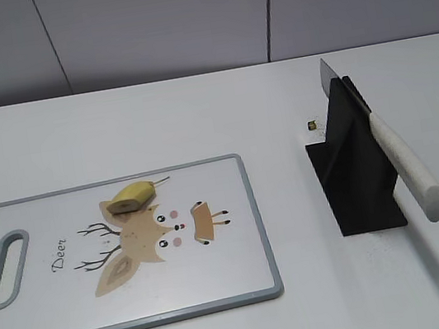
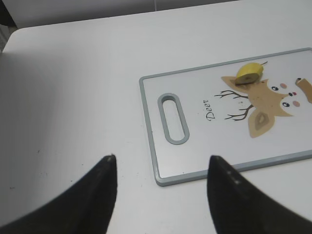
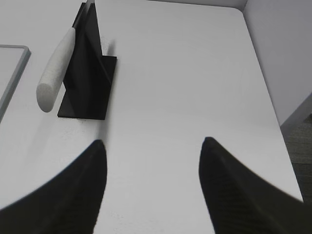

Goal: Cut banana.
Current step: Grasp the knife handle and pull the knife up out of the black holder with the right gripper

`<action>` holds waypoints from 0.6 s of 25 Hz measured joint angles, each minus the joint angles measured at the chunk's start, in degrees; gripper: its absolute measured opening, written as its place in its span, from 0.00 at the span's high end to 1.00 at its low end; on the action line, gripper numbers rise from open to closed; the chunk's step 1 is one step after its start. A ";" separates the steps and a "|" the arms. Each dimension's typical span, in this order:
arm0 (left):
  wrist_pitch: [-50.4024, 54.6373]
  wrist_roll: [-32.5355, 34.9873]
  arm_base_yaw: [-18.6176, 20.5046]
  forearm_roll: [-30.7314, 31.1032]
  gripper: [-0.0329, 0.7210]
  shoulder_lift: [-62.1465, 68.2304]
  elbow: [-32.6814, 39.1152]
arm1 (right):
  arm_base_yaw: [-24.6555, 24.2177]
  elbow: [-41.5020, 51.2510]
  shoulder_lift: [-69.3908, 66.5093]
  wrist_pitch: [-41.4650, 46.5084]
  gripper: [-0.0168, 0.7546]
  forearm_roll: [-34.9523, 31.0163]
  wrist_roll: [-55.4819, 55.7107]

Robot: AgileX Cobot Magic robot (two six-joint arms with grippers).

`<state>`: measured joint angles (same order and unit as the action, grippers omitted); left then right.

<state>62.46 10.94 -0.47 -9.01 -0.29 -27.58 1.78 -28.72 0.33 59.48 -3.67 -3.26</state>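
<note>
The banana is a short yellow stub with a thin dark stem pointing right and a flat, darker cut face turned toward the near left. It lies on the far part of the cutting board, just above the antlers of the printed deer, touching nothing else. The board is white with a grey rim and a slotted handle at its left end, flat on the white table.

Well apart to the right stands a black stand with an upright fin. The knife rests in it at a slant, its white handle jutting out toward the near right and the tip of the blade poking up at the far side. A tiny dark speck sits on the table just left of the stand; what it is cannot be told.

The exterior view shows neither arm. Only the left wrist view shows the left gripper, spread wide and empty, hovering over bare table near the board's handle end. Only the right wrist view shows the right gripper, likewise spread and empty, over bare table on the near side of the stand, with the table's right edge and floor beyond.
</note>
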 joint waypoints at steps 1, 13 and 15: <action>0.00 0.00 0.00 0.00 0.19 0.00 0.00 | 0.00 0.00 0.00 0.00 0.39 0.00 0.00; 0.00 0.00 0.00 0.00 0.21 0.00 0.00 | 0.00 -0.29 -0.96 0.24 0.33 -0.23 0.00; 0.00 0.00 0.00 0.00 0.21 0.00 0.00 | 0.00 -1.48 -3.35 0.88 0.27 -0.23 0.00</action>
<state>62.46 10.94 -0.47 -9.01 -0.29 -27.58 1.78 -30.20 -3.02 60.36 -3.90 -3.26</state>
